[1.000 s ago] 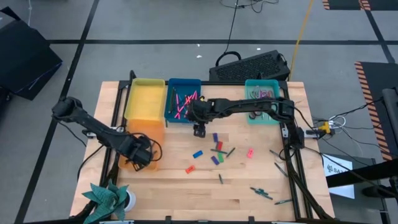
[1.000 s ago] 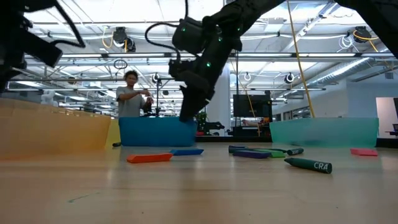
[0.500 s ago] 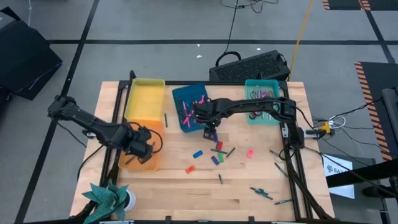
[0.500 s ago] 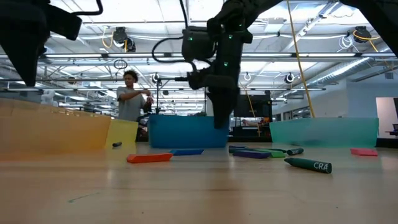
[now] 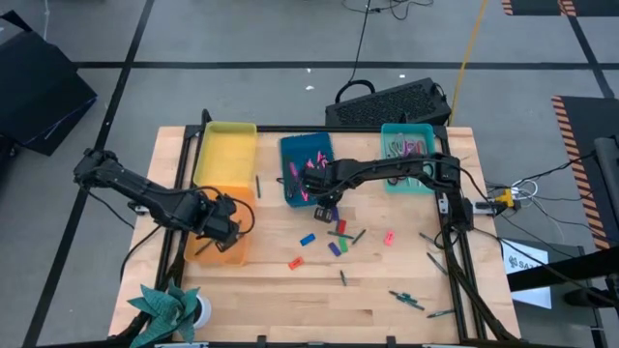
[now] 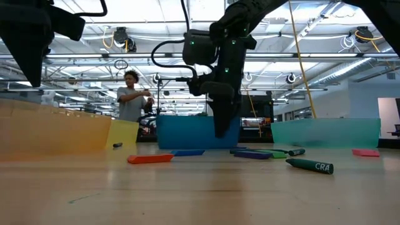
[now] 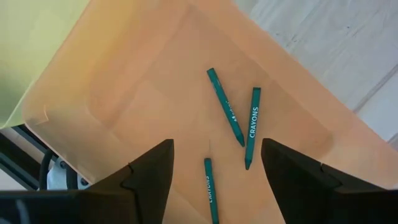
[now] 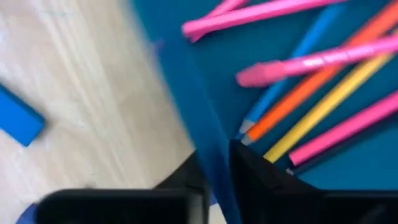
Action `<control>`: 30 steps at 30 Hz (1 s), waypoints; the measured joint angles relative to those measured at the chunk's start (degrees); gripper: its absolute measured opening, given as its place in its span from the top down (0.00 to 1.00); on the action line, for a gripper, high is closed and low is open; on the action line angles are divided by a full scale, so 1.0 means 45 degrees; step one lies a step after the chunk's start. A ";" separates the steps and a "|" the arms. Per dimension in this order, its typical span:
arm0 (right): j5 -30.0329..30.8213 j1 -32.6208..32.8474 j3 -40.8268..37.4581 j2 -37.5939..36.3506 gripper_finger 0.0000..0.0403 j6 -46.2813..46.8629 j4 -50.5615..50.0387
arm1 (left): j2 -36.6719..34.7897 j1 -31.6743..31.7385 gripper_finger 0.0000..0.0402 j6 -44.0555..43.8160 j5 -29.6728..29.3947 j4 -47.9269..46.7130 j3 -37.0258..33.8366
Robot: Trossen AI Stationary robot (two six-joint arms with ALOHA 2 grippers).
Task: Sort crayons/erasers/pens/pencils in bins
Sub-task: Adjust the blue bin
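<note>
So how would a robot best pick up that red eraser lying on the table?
From straight above, I'd guess. The red eraser lies flat on the table, alone, a short block. Fingers should close across its narrow width, at the middle of its length.

Over the last second the right gripper [image 5: 326, 206] has dragged the blue bin [image 5: 307, 169] by its near wall away from the yellow bin [image 5: 224, 152], opening a gap, while the left gripper [image 5: 222, 235] shifted slightly over the orange bin [image 5: 232, 253].
</note>
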 joint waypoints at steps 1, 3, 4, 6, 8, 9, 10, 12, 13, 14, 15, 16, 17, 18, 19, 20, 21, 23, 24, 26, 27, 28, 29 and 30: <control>-0.0010 0.0025 0.0000 0.0000 0.93 0.0043 -0.0017 | 0.0000 0.0000 0.39 -0.0034 -0.0028 0.0000 0.0000; 0.0027 0.0063 0.0000 0.0000 0.98 0.0328 -0.0019 | 0.0000 0.0000 0.39 -0.0092 -0.0057 0.0005 0.0000; 0.0060 0.0066 0.0000 -0.0005 0.99 0.0419 -0.0031 | 0.0000 0.0000 0.39 -0.0094 -0.0058 0.0002 0.0000; 0.0063 0.0056 0.0000 -0.0005 0.98 0.0357 -0.0148 | 0.0000 0.0000 0.39 -0.0084 -0.0062 0.0010 0.0000; 0.0079 0.0051 0.0000 -0.0005 0.98 -0.0078 -0.0212 | 0.0000 0.0000 0.39 -0.0042 -0.0066 0.0019 0.0000; 0.0101 0.0009 0.0000 -0.0005 0.98 -0.0358 -0.0257 | 0.0000 0.0000 0.39 -0.0040 -0.0066 0.0019 0.0000; 0.0100 -0.0041 0.0000 -0.0005 0.98 -0.0699 -0.0336 | 0.0000 0.0000 0.39 -0.0037 -0.0075 0.0024 0.0000; 0.0098 -0.0163 0.0000 -0.0015 0.99 -0.1589 -0.0507 | 0.0000 0.0000 0.39 0.0049 -0.0122 0.0033 0.0000; 0.0107 -0.0215 0.0000 -0.0019 0.99 -0.2172 -0.0635 | 0.0000 0.0000 0.39 0.0180 -0.0135 0.0072 0.0000; 0.0110 -0.0250 0.0000 -0.0020 0.99 -0.2780 -0.0797 | 0.0000 0.0000 0.39 0.0313 -0.0139 0.0171 0.0000; 0.0186 -0.0278 0.0005 -0.0024 0.99 -0.3429 -0.0966 | 0.0000 0.0000 0.39 0.0474 -0.0144 0.0315 0.0000; 0.0376 -0.0307 0.0010 -0.0029 0.99 -0.4014 -0.1211 | 0.0000 0.0000 0.39 0.0620 -0.0144 0.0454 0.0000; 0.0642 -0.0308 0.0010 -0.0029 0.99 -0.4471 -0.1417 | 0.0000 0.0000 0.39 0.0755 -0.0144 0.0604 -0.0002; 0.0897 -0.0306 0.0010 -0.0029 0.99 -0.4772 -0.1579 | 0.0000 0.0000 0.39 0.0841 -0.0144 0.0770 0.0000; 0.1070 -0.0293 0.0010 -0.0029 0.99 -0.5020 -0.1682 | 0.0000 0.0000 0.39 0.0895 -0.0144 0.0901 -0.0002; 0.1087 -0.0330 0.0010 -0.0029 0.99 -0.5281 -0.1733 | 0.0000 0.0000 0.39 0.0926 -0.0146 0.0957 -0.0002; 0.1032 -0.0387 0.0010 -0.0029 0.99 -0.5479 -0.1758 | 0.0000 0.0000 0.39 0.0926 -0.0152 0.0960 -0.0004; 0.1051 -0.0503 0.0010 -0.0029 0.99 -0.5695 -0.1684 | 0.0000 0.0000 0.39 0.0916 -0.0266 0.0958 0.0000; 0.1250 -0.0573 0.0010 -0.0029 0.99 -0.5709 -0.1563 | 0.0000 0.0000 0.39 0.0887 -0.0344 0.0962 -0.0005; 0.1801 -0.0706 0.0000 -0.0026 0.99 -0.5507 -0.1259 | 0.0000 0.0000 0.39 0.0789 -0.0525 0.0985 -0.0005; 0.1988 -0.0795 0.0000 -0.0022 0.99 -0.5392 -0.1137 | 0.0000 0.0000 0.39 0.0663 -0.0651 0.1007 -0.0005; 0.2007 -0.0876 0.0000 -0.0017 0.98 -0.5341 -0.1062 | 0.0000 0.0000 0.39 0.0483 -0.0812 0.1060 -0.0005; 0.1991 -0.0932 0.0000 -0.0018 0.98 -0.5274 -0.1084 | 0.0000 0.0000 0.39 0.0365 -0.0923 0.1201 -0.0005; 0.1987 -0.0968 0.0000 -0.0016 0.96 -0.5214 -0.1129 | 0.0000 0.0000 0.39 0.0315 -0.1028 0.1413 -0.0005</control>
